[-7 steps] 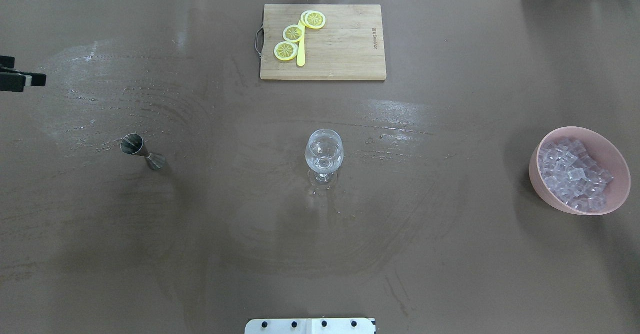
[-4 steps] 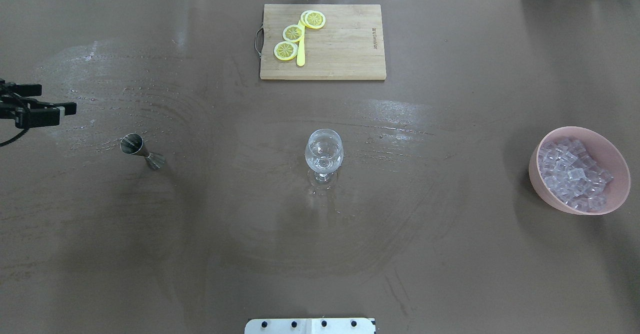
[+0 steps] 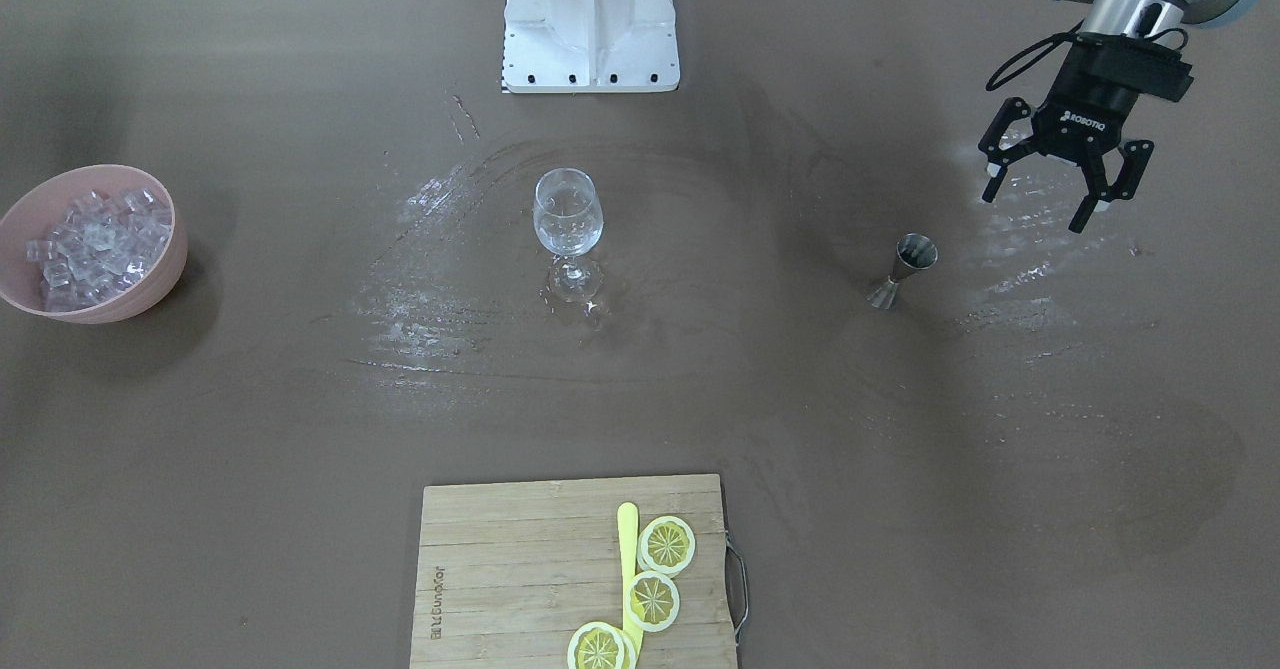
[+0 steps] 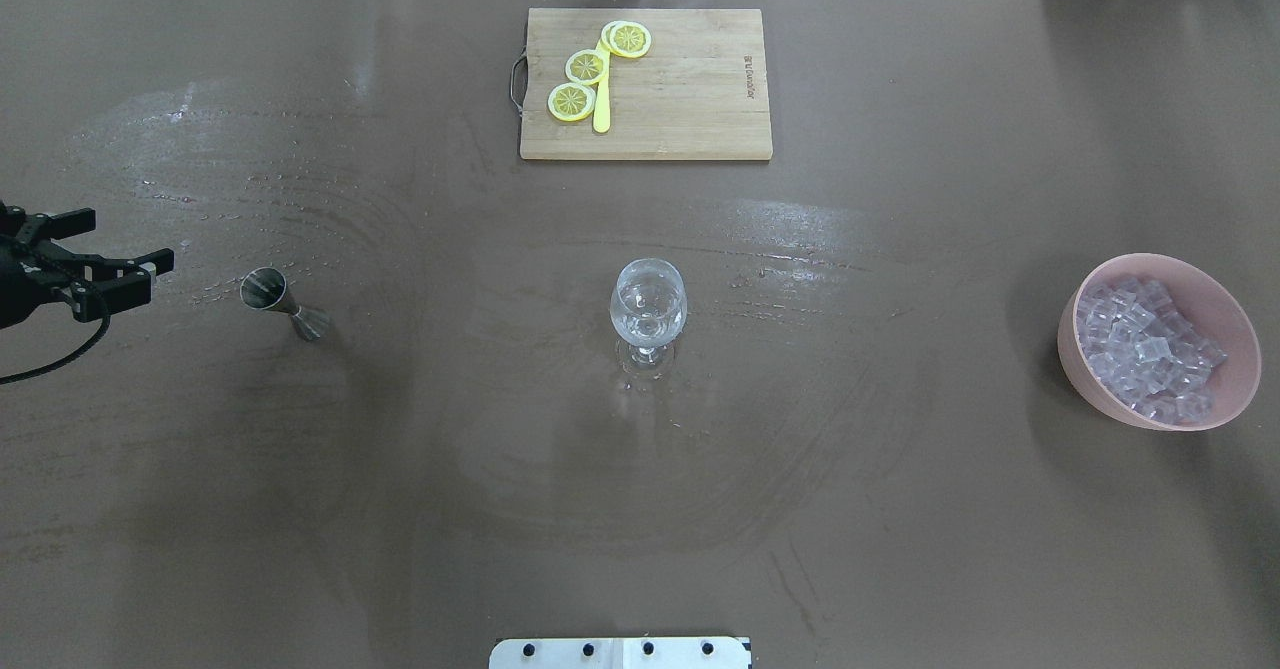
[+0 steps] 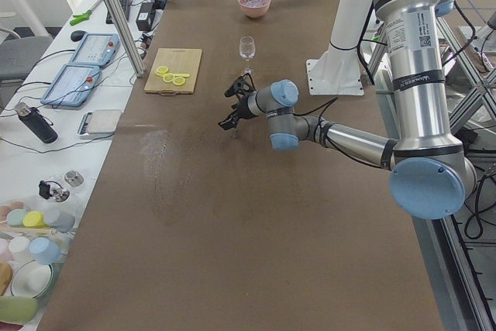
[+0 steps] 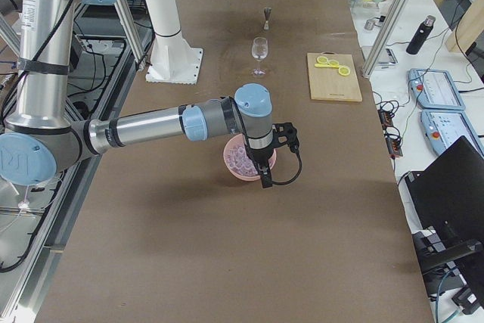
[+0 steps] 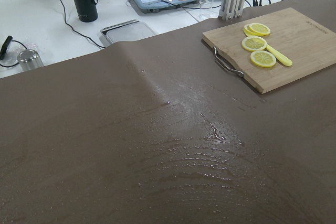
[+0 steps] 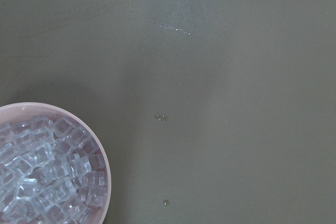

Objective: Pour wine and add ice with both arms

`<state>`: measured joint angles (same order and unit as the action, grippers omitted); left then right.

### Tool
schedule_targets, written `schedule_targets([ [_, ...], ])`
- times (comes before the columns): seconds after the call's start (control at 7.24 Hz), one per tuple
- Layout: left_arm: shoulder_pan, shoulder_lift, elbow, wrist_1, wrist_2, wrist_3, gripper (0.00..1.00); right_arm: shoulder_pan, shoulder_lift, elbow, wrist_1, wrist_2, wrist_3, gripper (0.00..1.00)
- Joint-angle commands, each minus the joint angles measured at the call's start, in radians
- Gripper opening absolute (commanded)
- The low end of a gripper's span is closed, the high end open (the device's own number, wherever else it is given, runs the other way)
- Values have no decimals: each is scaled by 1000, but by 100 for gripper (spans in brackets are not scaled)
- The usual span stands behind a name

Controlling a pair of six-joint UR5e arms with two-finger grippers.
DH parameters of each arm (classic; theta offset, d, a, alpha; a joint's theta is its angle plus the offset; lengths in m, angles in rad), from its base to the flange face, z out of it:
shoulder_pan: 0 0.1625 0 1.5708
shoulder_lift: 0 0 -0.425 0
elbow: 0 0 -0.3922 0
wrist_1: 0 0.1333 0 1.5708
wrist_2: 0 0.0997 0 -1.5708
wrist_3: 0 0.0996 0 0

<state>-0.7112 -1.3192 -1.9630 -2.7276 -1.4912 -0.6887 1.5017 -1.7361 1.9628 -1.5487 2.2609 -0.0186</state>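
Glass (image 4: 648, 307) stands between jigger (image 4: 285, 304) and bowl (image 4: 1078, 367) of ice (image 4: 1145, 349).

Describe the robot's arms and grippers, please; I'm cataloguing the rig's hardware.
Both the left arm and right arm are silver-grey tubes with pale blue joint caps and small white labels. The left gripper is black, with two linked fingers and white ROBOTIQ lettering; a black cable loops beside its wrist. The right gripper is black too, with a looping black cable.
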Motion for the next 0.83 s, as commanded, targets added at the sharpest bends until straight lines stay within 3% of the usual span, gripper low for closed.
schedule_targets([
  [0.0, 122, 21, 1, -17, 188, -8, 98, 0, 0, 1, 1, 0, 0, 99],
  [0.28, 221, 21, 7, -17, 323, -53, 98, 0, 0, -1, -1, 0, 2, 99],
  [0.69, 457, -3, 18, -20, 613, -214, 98, 0, 0, -1, 1, 0, 0, 99],
])
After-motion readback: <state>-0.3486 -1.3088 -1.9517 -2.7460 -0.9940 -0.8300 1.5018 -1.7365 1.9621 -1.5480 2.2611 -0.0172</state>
